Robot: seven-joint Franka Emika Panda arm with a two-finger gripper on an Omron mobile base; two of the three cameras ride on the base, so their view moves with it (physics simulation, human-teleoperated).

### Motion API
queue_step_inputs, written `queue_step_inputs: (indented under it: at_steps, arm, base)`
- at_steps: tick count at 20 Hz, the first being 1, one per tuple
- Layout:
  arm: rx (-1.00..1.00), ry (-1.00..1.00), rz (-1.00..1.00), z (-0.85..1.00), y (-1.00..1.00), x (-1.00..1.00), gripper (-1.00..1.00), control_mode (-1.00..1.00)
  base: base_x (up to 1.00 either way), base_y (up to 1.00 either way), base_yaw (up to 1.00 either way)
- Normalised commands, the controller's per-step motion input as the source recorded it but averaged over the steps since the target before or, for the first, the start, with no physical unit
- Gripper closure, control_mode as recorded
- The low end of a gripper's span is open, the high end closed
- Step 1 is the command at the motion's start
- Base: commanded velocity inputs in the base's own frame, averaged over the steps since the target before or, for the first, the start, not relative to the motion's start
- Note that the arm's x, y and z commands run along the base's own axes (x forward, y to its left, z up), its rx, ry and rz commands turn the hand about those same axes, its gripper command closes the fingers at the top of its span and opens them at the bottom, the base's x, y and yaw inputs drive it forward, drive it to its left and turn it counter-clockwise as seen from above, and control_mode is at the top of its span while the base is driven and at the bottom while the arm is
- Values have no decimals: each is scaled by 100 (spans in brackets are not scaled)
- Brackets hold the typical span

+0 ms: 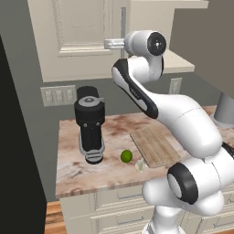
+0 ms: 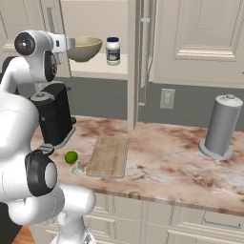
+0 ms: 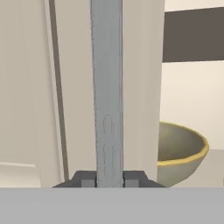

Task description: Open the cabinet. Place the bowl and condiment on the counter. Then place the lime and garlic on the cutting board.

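The cabinet [image 1: 82,41] has its right door [image 2: 135,62] swung out, edge-on in the right base view. On the shelf inside stand the olive-yellow bowl [image 2: 85,47] [image 3: 179,157] and, to its right, the white condiment [image 2: 113,50] jar with a blue lid. My gripper [image 1: 119,43] [image 2: 61,44] [image 3: 109,179] is shut on the left door's metal bar handle [image 3: 107,87] [image 1: 122,23], at its lower end. On the counter [image 1: 77,169] [image 2: 167,157], the lime [image 1: 126,156] [image 2: 71,157] and garlic [image 1: 140,165] [image 2: 77,168] lie just left of the cutting board [image 1: 155,144] [image 2: 108,155].
A black coffee machine [image 1: 90,128] [image 2: 55,114] stands on the counter's left end, under my hand. A grey cylinder [image 2: 220,126] stands at the right end. Cream drawers [image 1: 119,205] run under the counter edge.
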Motion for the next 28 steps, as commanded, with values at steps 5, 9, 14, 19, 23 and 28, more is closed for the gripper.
queue_step_inputs:
  at_steps: [5,9,14,19,23,28]
  arm:
    - [0,0,-3,0,4,-10,100,-100]
    - [0,0,-13,7,14,-31,100,-100]
    - [0,0,-12,15,1,-40,100,-100]
    - [1,0,-12,13,5,-63,100,-100]
    - [1,0,-12,3,12,-74,100,-100]
    - [1,0,-10,0,20,-74,100,-100]
  base:
    - [0,0,0]
    - [0,0,0]
    - [0,0,0]
    - [0,0,0]
    - [0,0,0]
    - [0,0,0]
